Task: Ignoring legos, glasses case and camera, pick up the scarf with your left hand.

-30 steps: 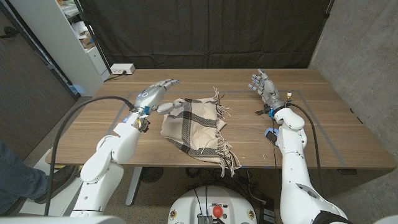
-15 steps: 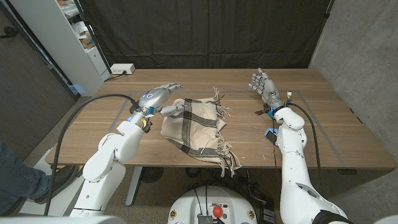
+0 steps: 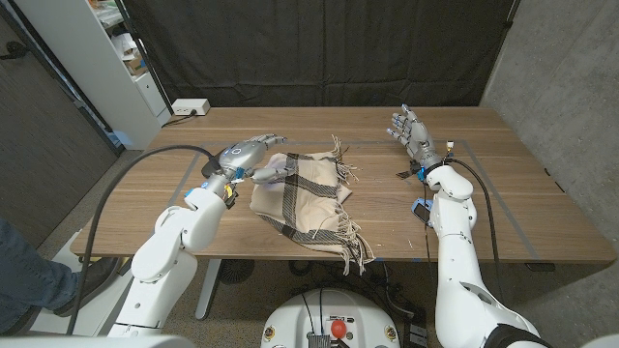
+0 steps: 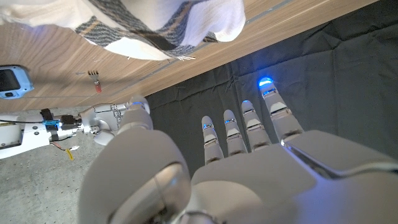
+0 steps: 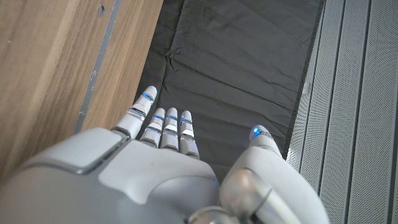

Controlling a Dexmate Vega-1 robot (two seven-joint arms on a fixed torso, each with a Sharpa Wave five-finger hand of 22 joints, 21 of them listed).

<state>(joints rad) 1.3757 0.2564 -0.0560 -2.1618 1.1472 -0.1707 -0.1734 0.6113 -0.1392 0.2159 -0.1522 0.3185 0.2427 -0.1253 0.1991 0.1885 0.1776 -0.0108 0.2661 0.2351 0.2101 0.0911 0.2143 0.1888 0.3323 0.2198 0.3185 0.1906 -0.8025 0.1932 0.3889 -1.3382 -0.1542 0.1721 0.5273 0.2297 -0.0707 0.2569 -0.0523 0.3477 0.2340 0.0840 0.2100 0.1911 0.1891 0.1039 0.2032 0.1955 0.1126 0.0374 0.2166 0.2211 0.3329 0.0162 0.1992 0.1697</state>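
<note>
A cream scarf (image 3: 305, 193) with dark plaid stripes and fringed ends lies crumpled on the wooden table (image 3: 522, 208), one fringe hanging over the near edge. My left hand (image 3: 250, 155) hovers at the scarf's far left corner with fingers spread, the thumb close to the cloth, holding nothing. In the left wrist view the left hand (image 4: 249, 162) has its fingers extended, and the scarf (image 4: 161, 25) lies off to one side of them. My right hand (image 3: 411, 135) stands apart at the table's right with fingers spread and empty; the right hand (image 5: 161, 168) shows the same in its wrist view.
A white shelf unit (image 3: 116, 58) stands off the table's far left corner. A white power strip (image 3: 189, 107) sits at the table's far left edge. A black curtain (image 3: 319, 48) hangs behind the table. A person's leg (image 3: 24, 275) shows at lower left.
My left hand has moved down a little, toward the scarf's far left corner. The right hand and the scarf have not moved.
</note>
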